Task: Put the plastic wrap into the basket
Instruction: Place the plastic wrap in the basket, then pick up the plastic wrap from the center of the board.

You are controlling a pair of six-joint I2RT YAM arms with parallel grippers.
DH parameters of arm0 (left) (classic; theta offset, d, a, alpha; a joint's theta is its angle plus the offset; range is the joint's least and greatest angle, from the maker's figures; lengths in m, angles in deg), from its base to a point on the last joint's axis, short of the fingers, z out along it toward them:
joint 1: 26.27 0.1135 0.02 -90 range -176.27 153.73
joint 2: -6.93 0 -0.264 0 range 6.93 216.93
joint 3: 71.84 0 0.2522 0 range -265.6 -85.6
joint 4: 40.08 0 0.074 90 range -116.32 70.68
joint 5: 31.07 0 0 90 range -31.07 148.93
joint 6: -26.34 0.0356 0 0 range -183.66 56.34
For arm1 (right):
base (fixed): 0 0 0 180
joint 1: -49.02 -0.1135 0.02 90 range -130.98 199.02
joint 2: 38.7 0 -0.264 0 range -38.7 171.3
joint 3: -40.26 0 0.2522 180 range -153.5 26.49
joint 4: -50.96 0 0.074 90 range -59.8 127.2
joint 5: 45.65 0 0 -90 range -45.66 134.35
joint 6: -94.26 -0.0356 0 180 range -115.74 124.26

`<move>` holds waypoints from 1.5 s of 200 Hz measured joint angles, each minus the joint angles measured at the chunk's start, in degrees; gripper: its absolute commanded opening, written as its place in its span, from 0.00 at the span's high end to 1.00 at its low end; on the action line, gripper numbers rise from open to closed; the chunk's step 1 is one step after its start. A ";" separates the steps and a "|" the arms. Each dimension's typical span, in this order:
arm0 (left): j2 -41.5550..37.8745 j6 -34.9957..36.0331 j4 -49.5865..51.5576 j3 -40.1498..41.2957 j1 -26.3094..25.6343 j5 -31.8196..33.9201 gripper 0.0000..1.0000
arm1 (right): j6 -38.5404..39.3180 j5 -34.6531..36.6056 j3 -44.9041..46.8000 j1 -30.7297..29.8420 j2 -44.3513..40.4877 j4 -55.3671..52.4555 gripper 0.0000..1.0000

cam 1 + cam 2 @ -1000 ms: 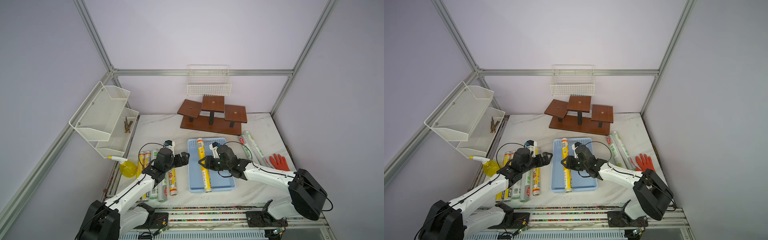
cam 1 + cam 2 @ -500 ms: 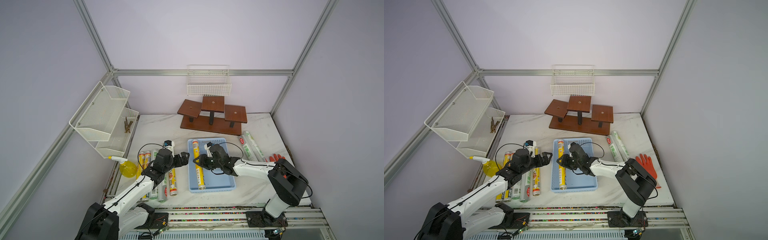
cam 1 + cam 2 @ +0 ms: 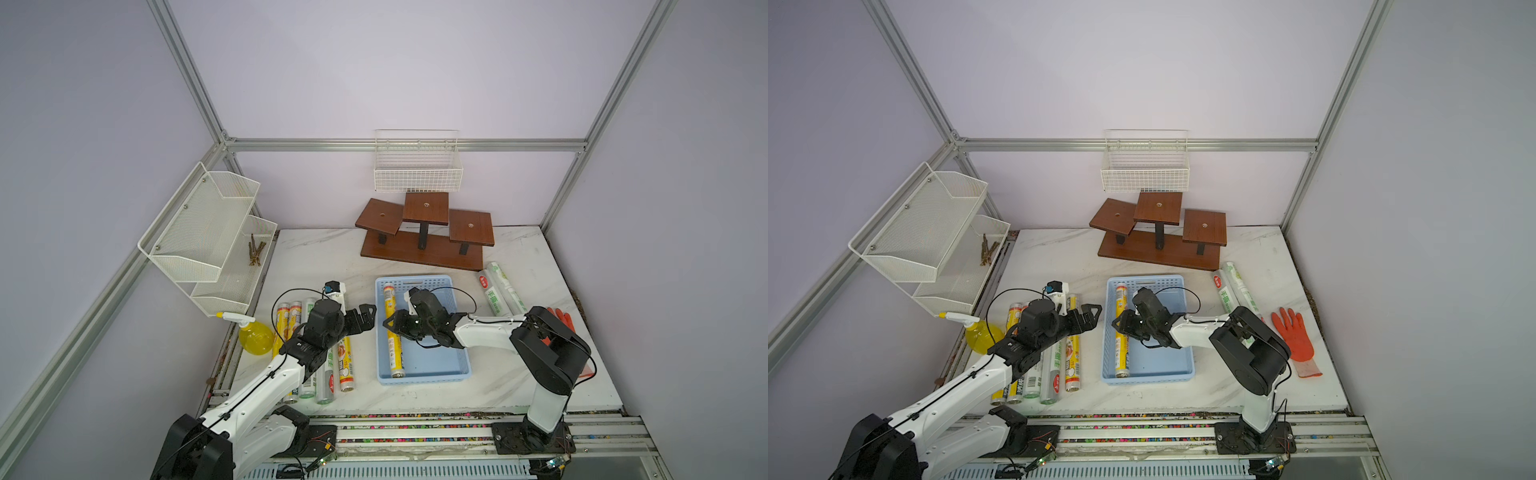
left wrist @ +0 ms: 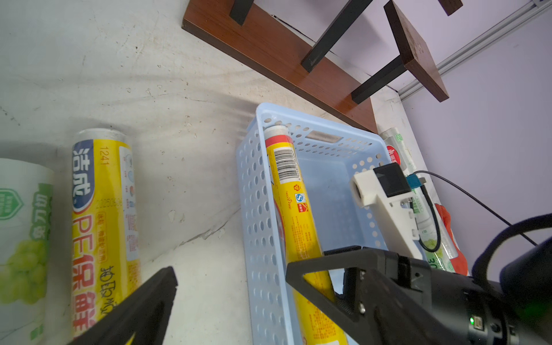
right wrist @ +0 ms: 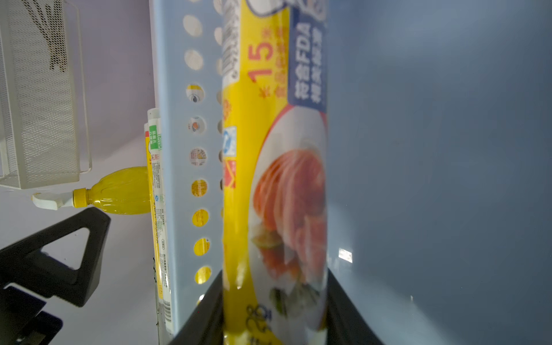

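**Right end effector clamped on roll in basket; left one idle**

Left of the basket (image 3: 424, 379) are a spray bottle (image 3: 255, 340) and then loose rolls (image 3: 326, 374). They lie side by side on the desk (image 3: 316, 257), parallel to the basket's long side. The left end effector (image 3: 368, 319) hangs above them, close to the basket's left wall, jaws wide apart and holding nothing.

Inside the basket, one yellow roll (image 3: 395, 357) lies lengthwise against the left wall. The right end effector (image 3: 392, 326) grips it around mid-length, with fingers (image 5: 340, 310) on either side in the right wrist view. Right of the basket, two green-print rolls (image 3: 494, 297) lie near its far corner, then a glove (image 3: 565, 320).

Handling, as a guess: the rolls look light and stiff, with glossy labels, so probably slick and prone to rolling away. Pinch across the middle so neither end dips. The basket is about roll-length, so keep each roll lined up with its long side.
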State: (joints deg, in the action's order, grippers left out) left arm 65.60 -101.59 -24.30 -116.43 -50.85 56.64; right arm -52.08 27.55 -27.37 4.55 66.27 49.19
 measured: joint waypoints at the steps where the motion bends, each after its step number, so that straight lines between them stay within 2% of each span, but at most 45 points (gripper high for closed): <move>1: -0.02 0.00 0.02 0.00 0.00 0.07 0.00 | 0.00 -0.04 0.00 0.00 0.02 0.02 0.58; 25: -1.33 -1.03 1.14 0.02 0.00 2.71 0.00 | -0.13 -0.85 0.02 0.00 1.09 0.50 0.51; 95: -12.02 -3.76 1.46 6.84 0.02 7.72 0.00 | -0.61 -1.18 0.50 0.00 1.16 3.23 0.49; 130: -13.88 -4.02 0.50 7.98 0.02 6.21 0.00 | -1.31 -2.14 1.38 0.00 1.11 5.18 0.48; 179: -9.70 -3.45 0.68 4.44 0.00 1.36 0.00 | 1.29 -0.46 2.36 0.11 -2.16 3.32 0.42; 219: -4.68 -3.80 1.68 0.13 -0.02 -0.96 0.00 | 5.88 1.92 5.09 0.90 -9.86 0.94 0.39; 251: -1.92 -4.96 2.25 -4.44 -1.25 -0.44 0.00 | 10.34 8.81 8.55 3.23 -22.38 -5.35 0.36; 252: -1.86 -4.96 2.25 -4.55 -1.31 -0.42 0.00 | 10.40 9.09 8.61 3.37 -22.75 -5.57 0.33; 260: -1.11 -5.01 2.32 -5.68 -1.99 0.09 0.00 | 11.39 11.65 9.20 4.85 -26.21 -7.10 0.27; 300: 3.34 -4.96 2.43 -10.23 -6.45 3.74 0.00 | 16.70 18.97 13.88 18.51 -39.36 -12.68 0.20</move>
State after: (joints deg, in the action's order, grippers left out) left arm 68.95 -106.55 -21.88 -126.65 -57.30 60.38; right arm -35.38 46.52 -13.49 23.06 26.90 36.51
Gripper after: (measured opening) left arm 0.997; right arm 0.770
